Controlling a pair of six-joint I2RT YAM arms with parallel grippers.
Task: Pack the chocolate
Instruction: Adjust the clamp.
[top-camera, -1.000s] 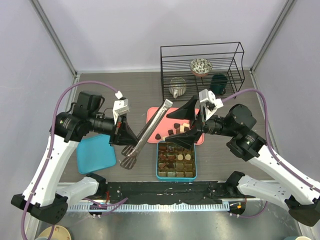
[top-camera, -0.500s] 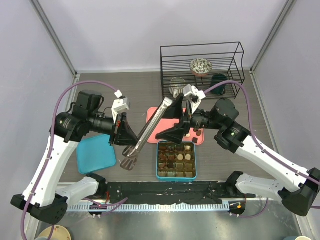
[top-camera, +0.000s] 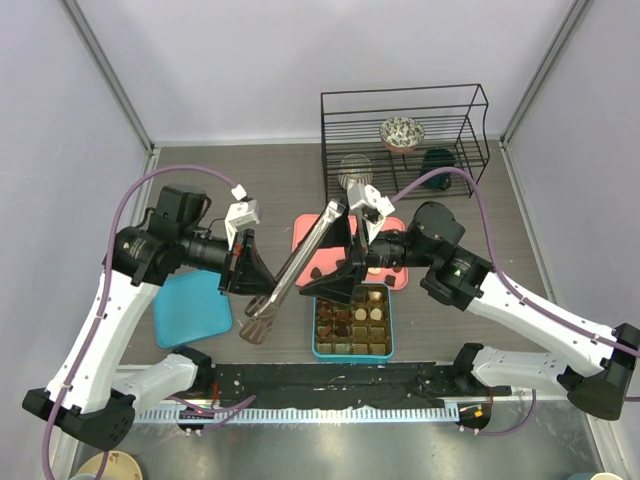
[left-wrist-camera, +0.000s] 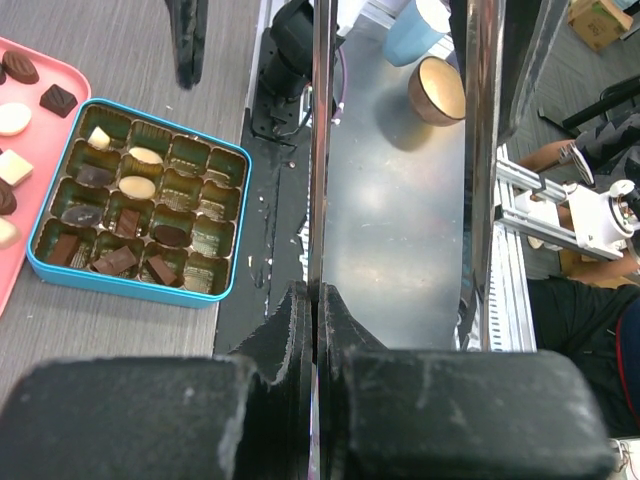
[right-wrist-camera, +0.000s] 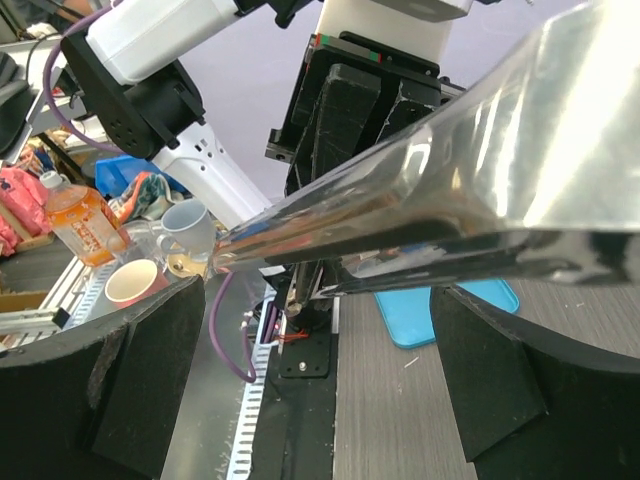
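from above, the left pincer (top-camera: 262, 283) was clamped shut on a pair of metal tongs (top-camera: 302, 255). it held them slantwise over the surface (top-camera: 240, 180), paddle tips low and toward the robot's bases. the right pincer (top-camera: 328, 262) stood as wide as it goes, one finger on either side of the tongs near their middle, gripping nothing. the chocolate (top-camera: 315, 271) was split. some pieces lay loose on the pink tray (top-camera: 305, 232), and others already sat in the compartments of the teal box (top-camera: 352, 355) just in front of the tray. what looked like the box's blue lid (top-camera: 190, 305) lay off to the left.

from the left wrist, the shut fingers (left-wrist-camera: 298, 325) pinched the thin edge of one tong arm, and the other arm ran free alongside. the box showed at upper left with cream and brown pieces in it and some compartments looking bare.

from the right wrist, the tongs filled the frame between the spread fingers (right-wrist-camera: 140, 380). i could not see either one touching metal.

i took this for a handover of the tool, before any piece gets lifted. next, the right pincer would need to close around the tongs firmly. the left should let go only once that grip is sure, or the tongs could drop onto the box.
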